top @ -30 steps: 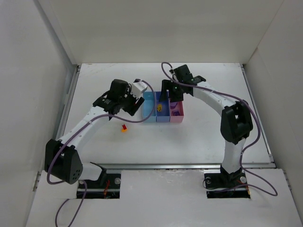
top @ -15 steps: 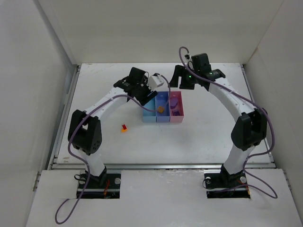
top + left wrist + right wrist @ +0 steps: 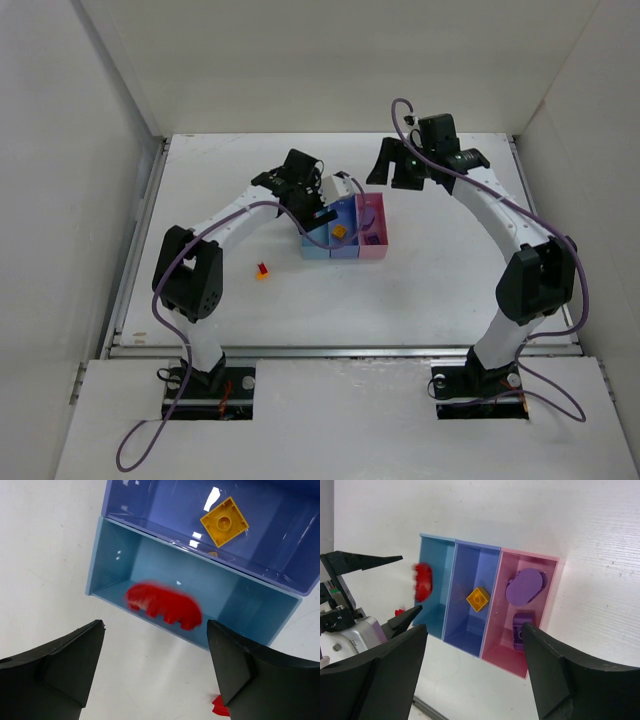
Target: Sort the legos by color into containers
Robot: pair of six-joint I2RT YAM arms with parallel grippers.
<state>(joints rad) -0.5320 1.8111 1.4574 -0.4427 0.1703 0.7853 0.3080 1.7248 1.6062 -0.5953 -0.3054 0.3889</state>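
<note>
Gaping left tool (image 3: 156,626) over red lego (image 3: 162,605)

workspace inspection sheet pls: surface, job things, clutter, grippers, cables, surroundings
surface: white table, no marks seen
job's things: light blue bin, blue-purple bin and pink bin joined in a row; yellow brick in the blue-purple bin; two purple pieces in the pink bin; red brick, blurred, in or just over the light blue bin; loose red piece on the table left of the bins
clutter: nothing seen
grippers: left gripper open above the light blue bin; right gripper open, empty, above the bins
cables: purple cables run along both arms
surroundings: white walls on three sides
</note>
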